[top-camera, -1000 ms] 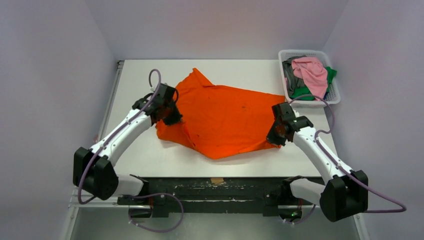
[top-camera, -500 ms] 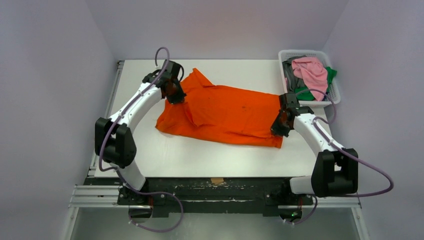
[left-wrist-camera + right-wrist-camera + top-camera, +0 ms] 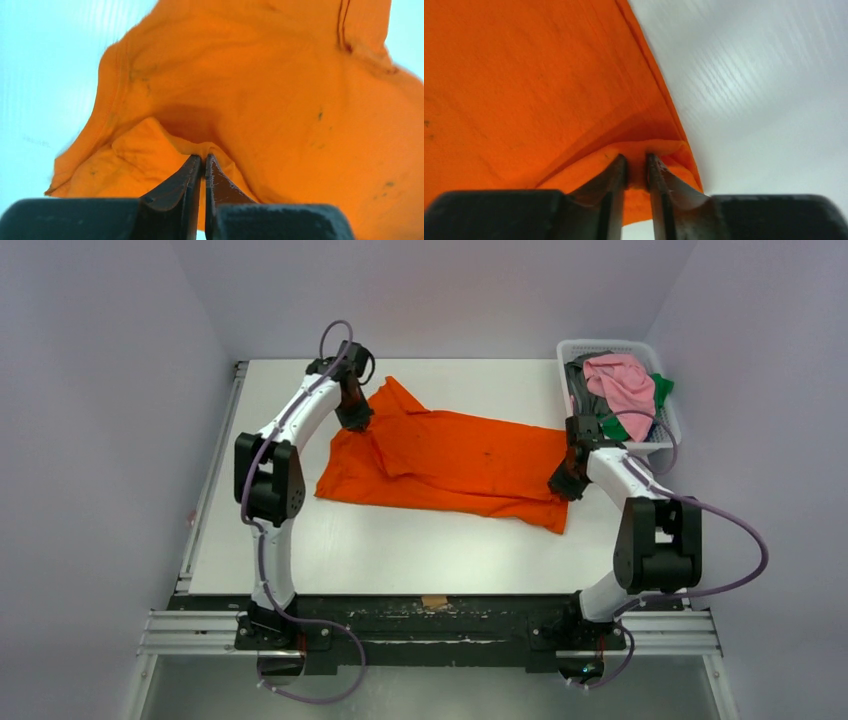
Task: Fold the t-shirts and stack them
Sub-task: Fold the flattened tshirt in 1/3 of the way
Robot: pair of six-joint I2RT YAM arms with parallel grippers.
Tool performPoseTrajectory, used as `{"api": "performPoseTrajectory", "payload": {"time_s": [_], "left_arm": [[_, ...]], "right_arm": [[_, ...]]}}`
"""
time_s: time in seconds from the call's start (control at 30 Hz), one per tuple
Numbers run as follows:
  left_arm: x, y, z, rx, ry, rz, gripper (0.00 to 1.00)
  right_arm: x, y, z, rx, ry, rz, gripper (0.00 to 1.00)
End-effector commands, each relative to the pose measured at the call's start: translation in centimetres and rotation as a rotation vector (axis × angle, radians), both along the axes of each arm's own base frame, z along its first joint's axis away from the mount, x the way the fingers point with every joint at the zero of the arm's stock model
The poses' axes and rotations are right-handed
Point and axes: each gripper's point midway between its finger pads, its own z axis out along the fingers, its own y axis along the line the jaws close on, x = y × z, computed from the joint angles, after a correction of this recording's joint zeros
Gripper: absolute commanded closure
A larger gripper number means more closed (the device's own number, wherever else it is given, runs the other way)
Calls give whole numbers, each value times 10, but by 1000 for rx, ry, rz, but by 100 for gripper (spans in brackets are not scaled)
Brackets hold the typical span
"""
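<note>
The orange t-shirt (image 3: 450, 455), marked with small dark specks, lies folded into a long band across the middle of the worktop (image 3: 420, 540). One sleeve points toward the far edge. The left end effector (image 3: 204, 157) and the right end effector (image 3: 636, 157) pinch its ends. The pink t-shirt (image 3: 622, 380), green t-shirt (image 3: 660, 390) and grey t-shirt (image 3: 583, 395) lie crumpled together in the basket (image 3: 610, 343) at the far right corner.

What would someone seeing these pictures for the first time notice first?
The big orange shirt stretched across the middle of the white table, pinched at its left end by the left hand and at its right end by the right hand. Next, the white basket at the far right corner, holding a pink shirt, a green shirt and a grey shirt.
</note>
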Motion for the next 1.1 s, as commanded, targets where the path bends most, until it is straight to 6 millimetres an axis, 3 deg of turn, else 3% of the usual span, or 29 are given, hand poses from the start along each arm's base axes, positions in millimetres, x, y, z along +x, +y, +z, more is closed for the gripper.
{"api": "performPoseTrajectory", "payload": {"time_s": [0.0, 0.07, 0.1, 0.13, 0.2, 0.27, 0.3, 0.4, 0.47, 0.53, 0.63, 0.73, 0.87, 1.07], "left_arm": [[28, 7, 13, -24, -33, -4, 82], [40, 3, 20, -39, -60, -33, 49], [41, 4, 22, -35, -56, -44, 35], [43, 5, 29, -28, -65, -49, 23], [38, 9, 45, -13, -81, -54, 10], [23, 14, 55, -12, -95, -55, 7], [13, 14, 56, -25, -102, -60, 5], [-25, 13, 48, -85, -125, -81, 1], [-49, 12, 34, -126, -136, -85, 0], [-69, 14, 10, -144, -112, -76, 0], [-67, -1, -8, -217, -96, -112, 0], [-54, -21, -28, -298, -23, -151, 0], [-53, -36, -59, -377, 71, -151, 0], [-98, -18, -88, -326, 167, -94, 0]], "right_arm": [[36, -20, 21, -93, -109, -76, 70], [38, -25, 29, -120, -125, -95, 58], [38, -27, 35, -125, -139, -98, 45], [37, -28, 39, -133, -151, -102, 39], [30, -35, 51, -170, -173, -108, 36], [23, -34, 57, -176, -198, -79, 34], [22, -26, 60, -135, -225, -46, 21], [13, 21, 53, -33, -284, 121, 13], [8, 53, 45, 1, -292, 241, 11], [3, 74, 32, 48, -270, 314, 11], [6, 94, 10, 132, -264, 354, 10], [9, 104, -10, 163, -231, 366, 10], [3, 98, -29, 134, -173, 346, 11], [-22, 87, -40, 112, -121, 309, 11]]}}
